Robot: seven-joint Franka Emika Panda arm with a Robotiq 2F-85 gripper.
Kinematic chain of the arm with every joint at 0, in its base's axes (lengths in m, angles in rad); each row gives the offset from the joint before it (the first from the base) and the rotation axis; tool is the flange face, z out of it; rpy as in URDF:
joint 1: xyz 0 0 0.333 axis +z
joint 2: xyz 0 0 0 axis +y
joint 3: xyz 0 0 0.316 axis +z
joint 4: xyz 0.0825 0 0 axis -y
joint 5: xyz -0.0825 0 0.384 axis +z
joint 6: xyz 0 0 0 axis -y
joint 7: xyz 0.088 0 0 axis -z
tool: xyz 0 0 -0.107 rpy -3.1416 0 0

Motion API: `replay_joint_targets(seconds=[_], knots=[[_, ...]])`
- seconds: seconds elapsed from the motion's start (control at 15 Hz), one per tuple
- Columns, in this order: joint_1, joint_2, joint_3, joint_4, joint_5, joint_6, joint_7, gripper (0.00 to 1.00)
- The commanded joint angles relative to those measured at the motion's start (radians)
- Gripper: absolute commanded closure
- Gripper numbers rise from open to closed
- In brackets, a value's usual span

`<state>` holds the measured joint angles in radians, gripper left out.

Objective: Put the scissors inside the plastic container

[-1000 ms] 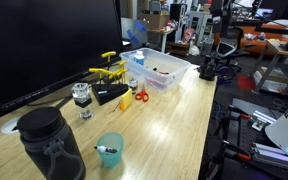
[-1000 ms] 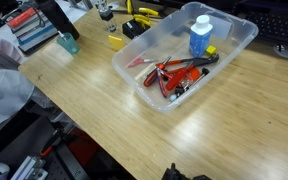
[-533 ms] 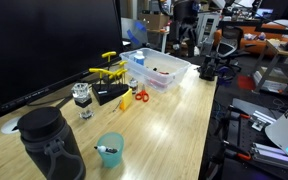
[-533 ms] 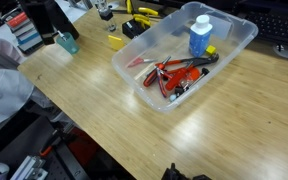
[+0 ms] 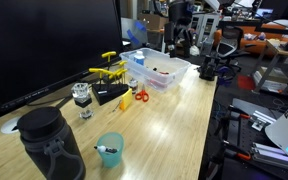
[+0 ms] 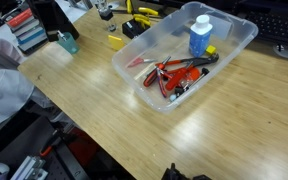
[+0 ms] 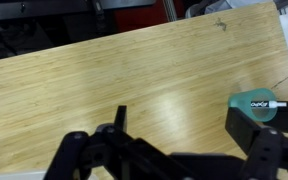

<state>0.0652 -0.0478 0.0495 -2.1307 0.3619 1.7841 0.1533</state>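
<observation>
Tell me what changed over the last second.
The arm swung into view behind the plastic container in an exterior view. Nothing was gripped or released; the end effector is empty. The scissors stayed on the table beside the container, and the teal cup stayed put.

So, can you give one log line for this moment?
gripper: open, empty | scissors: on table beside plastic container | placing: not yet done
</observation>
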Motion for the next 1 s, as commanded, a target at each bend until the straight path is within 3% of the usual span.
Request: replay_joint_targets(seconds=[0.0,0.13,0.4,0.6,0.93], knots=[[-0.007,0.051,-0.002,0.032,0.025,0.017,-0.005,0.0],[-0.013,0.122,-0.006,0.056,-0.009,0.084,0.077,0.0],[-0.016,0.286,-0.019,0.122,0.022,0.227,0.117,0.0],[-0.006,0.38,-0.015,0.191,0.022,0.251,0.176,0.0],[0.001,0.397,-0.01,0.201,0.004,0.263,0.17,0.0]])
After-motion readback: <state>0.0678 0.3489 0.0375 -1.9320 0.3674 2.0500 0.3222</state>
